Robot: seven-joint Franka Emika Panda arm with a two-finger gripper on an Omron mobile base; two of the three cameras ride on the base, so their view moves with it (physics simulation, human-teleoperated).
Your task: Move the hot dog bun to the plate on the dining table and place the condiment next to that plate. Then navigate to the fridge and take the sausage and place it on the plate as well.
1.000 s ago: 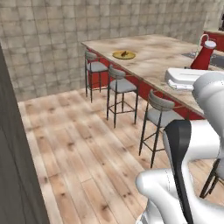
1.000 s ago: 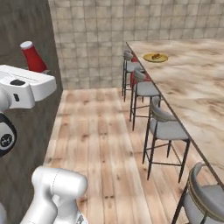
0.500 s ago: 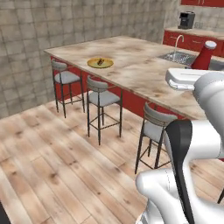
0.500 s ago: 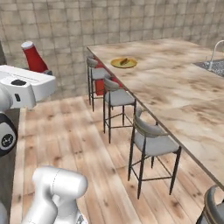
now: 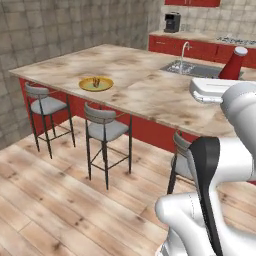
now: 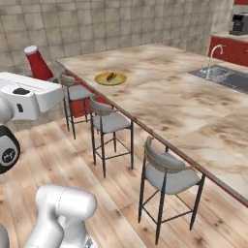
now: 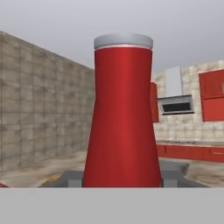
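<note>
My gripper [image 7: 122,177] is shut on the condiment [image 7: 122,113], a red bottle with a pale cap that stands upright between the fingers. The same condiment [image 5: 234,64] [image 6: 38,64] rides above my white hand, held over the floor short of the dining table [image 5: 150,87] [image 6: 193,111]. On the table's far left part lies the plate [image 5: 88,86] [image 6: 102,80] with its yellow rim. A small brownish roll, the hot dog bun [image 5: 96,81] [image 6: 111,76], rests on it.
Three grey stools [image 5: 105,127] [image 6: 167,174] line the table's near side over a wooden floor. A steel sink with tap [image 5: 192,69] [image 6: 223,76] is set in the table's far end. A coffee machine [image 5: 172,22] stands on the red back counter.
The whole picture has swung as the base moved: the dining table now lies closer, and its sink has come into view. The condiment stays in my gripper.
</note>
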